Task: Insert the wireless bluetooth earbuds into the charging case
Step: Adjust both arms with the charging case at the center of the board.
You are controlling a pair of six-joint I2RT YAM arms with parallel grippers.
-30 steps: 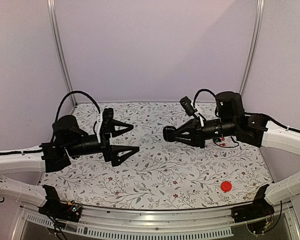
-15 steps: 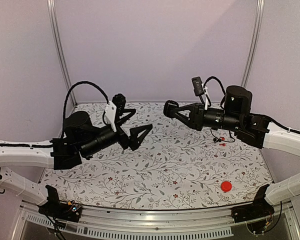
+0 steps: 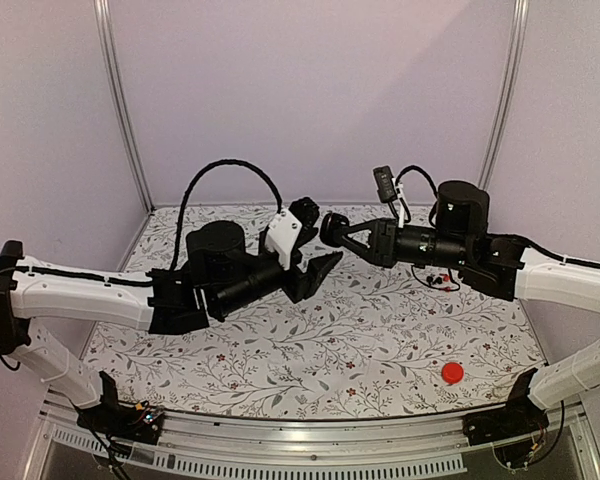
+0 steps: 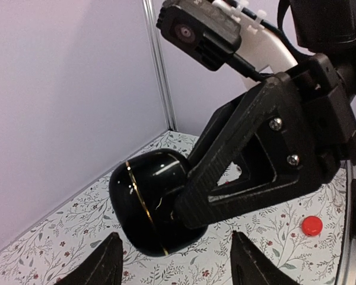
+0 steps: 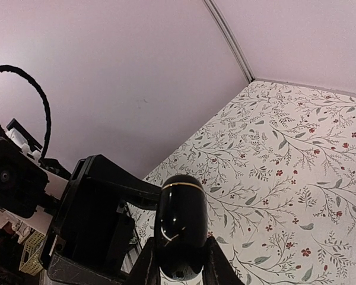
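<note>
Charging case: the glossy black charging case [image 4: 148,202] is up in the air, well above the floral desk [image 3: 380,340], roughly midway between my two arms. A thin gold seam runs round it, and from here it looks closed.
Right tool: the right tool [image 3: 342,232] is clenched on the case, one finger on each side, with the rounded end sticking out past the tips.
Left tool: the left tool [image 4: 179,267] is released, its fingers spread to either side of the case and just short of it, touching nothing.
Earbuds: I cannot find them in any view.
Red disc: the red disc [image 3: 452,373] lies on the desk near the right front and is not part of this.
Handling: I judge the case light and rigid, but polished and rounded, so it could squirt out of a pinch placed off centre.
Where to hold: I would take the free end across its broad faces, squarely, and stay off the seam so the lid can swing.
Risk: a drop from this height could crack the hinge.
</note>
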